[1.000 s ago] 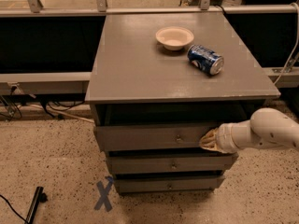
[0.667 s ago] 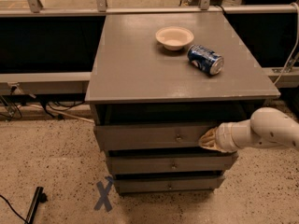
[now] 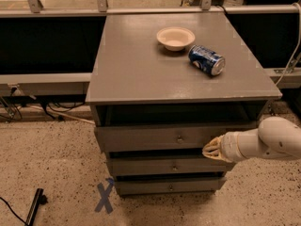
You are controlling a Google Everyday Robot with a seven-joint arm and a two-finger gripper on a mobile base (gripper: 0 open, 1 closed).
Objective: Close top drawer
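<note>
Camera view: pincer held at top drawer front.
No shift is noted since a second ago; drawer left ajar; pincer's state cannot be told.

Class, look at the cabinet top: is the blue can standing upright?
No, the blue can lies on its side on the cabinet top beside the bowl, while the end effector is at the front of the top drawer.

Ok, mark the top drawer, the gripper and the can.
top drawer (image 3: 141,139): camera view, on its front panel, left of the knob (image 3: 179,138).
gripper (image 3: 208,150): camera view, at its tip, by the drawer front's right end.
can (image 3: 207,60): camera view, on the middle of its blue side.
</note>
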